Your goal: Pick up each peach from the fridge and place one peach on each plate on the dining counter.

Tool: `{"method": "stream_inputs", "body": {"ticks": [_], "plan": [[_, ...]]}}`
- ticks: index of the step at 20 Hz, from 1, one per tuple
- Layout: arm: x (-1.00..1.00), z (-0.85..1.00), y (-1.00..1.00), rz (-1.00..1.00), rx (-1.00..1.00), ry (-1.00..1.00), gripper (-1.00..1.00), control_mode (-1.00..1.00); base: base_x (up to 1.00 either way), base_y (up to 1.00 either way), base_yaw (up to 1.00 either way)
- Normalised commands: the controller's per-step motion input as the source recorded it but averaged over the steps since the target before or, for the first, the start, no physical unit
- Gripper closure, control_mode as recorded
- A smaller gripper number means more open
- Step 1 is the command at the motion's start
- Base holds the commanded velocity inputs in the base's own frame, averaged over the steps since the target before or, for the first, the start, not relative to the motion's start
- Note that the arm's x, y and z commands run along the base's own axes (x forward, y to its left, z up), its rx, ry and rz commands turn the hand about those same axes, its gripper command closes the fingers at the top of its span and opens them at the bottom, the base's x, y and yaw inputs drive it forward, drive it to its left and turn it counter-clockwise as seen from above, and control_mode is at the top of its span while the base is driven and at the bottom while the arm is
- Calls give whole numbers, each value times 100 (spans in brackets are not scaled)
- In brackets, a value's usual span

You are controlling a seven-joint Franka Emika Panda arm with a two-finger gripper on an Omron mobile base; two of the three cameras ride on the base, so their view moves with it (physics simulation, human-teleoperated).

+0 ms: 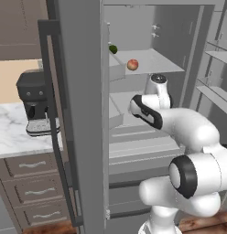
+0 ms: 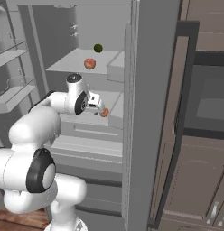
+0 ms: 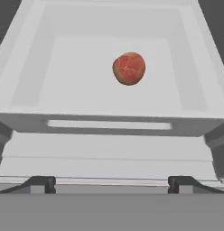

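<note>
The fridge (image 1: 83,114) stands open, its tall grey door with a long dark handle (image 1: 53,123) swung toward the camera; inside are pale grey shelves and drawers, with door racks (image 1: 216,77) on the right. One peach (image 1: 132,64) sits on an upper shelf (image 1: 156,64), with a small dark green round item (image 1: 113,49) farther back and to its left; a second peach (image 3: 129,68) lies in a pale open drawer (image 3: 109,122) lower down, right of centre on its floor. The gripper (image 2: 101,109) reaches into the fridge at that lower level, still short of this peach; its fingertips (image 3: 41,182) stand well apart, holding nothing, the fruit beyond them. Left of the fridge, a marble worktop (image 1: 10,137) over brown drawers (image 1: 35,192) carries a black coffee machine (image 1: 37,105); brown cabinets (image 1: 19,27) hang above. To the right, dark wood cabinetry (image 2: 199,180) frames a built-in oven (image 2: 208,97). No writing or brand can be read anywhere.
</note>
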Motion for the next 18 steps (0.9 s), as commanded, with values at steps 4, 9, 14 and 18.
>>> {"method": "stream_inputs", "body": {"ticks": [4,9,14,18], "plan": [[23,-7,-1,0,1,-5,-100,-100,0,0,0],[25,-8,-25,0,0,0,-100,-100,0,0,0],[45,-13,-19,0,0,0,-100,-100,0,0,0],[73,-23,0,0,0,0,-100,-100,0,0,0]]}}
